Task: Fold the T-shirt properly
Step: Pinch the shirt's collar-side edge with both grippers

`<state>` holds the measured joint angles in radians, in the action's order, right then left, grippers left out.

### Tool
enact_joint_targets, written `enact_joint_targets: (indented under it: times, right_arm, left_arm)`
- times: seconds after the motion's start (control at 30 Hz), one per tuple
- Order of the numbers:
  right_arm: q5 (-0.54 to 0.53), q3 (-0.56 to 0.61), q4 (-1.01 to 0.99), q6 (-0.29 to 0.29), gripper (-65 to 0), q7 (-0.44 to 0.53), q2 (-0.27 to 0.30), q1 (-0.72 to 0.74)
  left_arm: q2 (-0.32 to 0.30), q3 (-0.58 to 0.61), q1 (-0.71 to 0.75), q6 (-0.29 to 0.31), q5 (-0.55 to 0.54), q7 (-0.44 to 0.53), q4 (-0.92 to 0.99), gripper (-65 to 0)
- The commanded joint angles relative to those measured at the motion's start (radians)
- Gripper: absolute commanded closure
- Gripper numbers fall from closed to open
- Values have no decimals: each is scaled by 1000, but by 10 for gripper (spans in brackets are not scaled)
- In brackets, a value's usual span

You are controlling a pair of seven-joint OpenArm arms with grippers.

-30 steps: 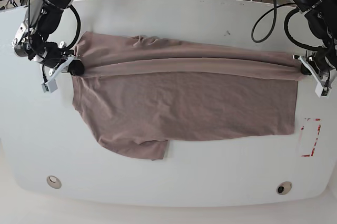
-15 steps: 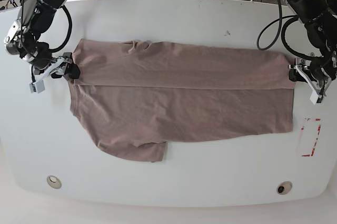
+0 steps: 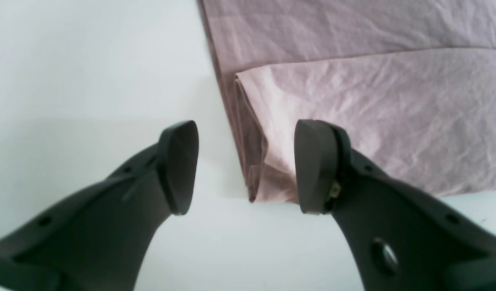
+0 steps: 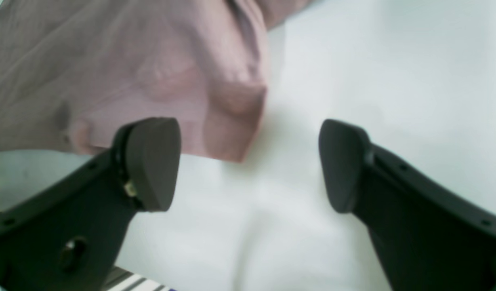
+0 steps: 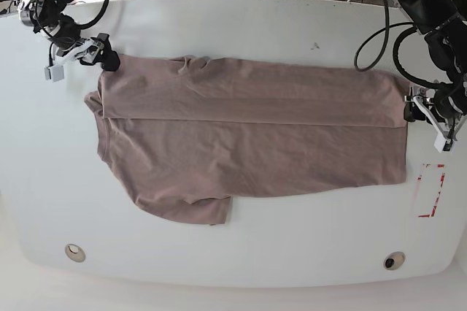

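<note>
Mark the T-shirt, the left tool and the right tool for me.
T-shirt point(image 5: 255, 143): base view, middle of the cloth.
Left tool point(image 3: 246, 165): left wrist view, open gap between its fingertips, over the shirt's corner.
Right tool point(image 4: 248, 163): right wrist view, open gap between its fingertips.

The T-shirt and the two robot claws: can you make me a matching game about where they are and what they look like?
Things:
1. T-shirt
2. left gripper
3. right gripper
4. table

Descriptions:
a. white, lies under everything
b. open, beside the shirt's hem corner
c. dusty pink, spread flat with one long fold
d. open, beside the shirt's shoulder end

Pairs: 1-c, 2-b, 3-d, 4-a
</note>
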<state>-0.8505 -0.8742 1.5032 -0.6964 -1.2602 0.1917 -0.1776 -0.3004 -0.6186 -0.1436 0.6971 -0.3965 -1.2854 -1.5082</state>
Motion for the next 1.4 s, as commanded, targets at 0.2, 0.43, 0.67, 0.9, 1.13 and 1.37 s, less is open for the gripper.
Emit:
enact_joint_targets:
  times: [0.2,0.43,0.67,0.9,1.13,1.37]
  right_arm:
    - [-31,5,15,-2,-503,14,-105,13]
    - [-33,71,21,-2,-501,9,-108,3]
    - [-33,72,20,-2,-315,9,-107,-24]
    - [-33,74,20,-2,-225,9,-105,-32]
    - [-33,74,20,-2,-304,7,-96,-32]
    - [-33,74,20,-2,-304,7,-91,-30]
  left_arm:
    - [-15,-2,14,1,-9,40,-27,-354]
    - [-13,-2,85,1,-8,86,-21,-354]
    - [-13,18,169,1,-8,189,-19,-354]
    - [-13,70,227,1,-9,261,-21,-353]
    - [-20,70,261,1,-9,278,-21,-353]
    - [-13,67,270,1,74,280,-19,-350]
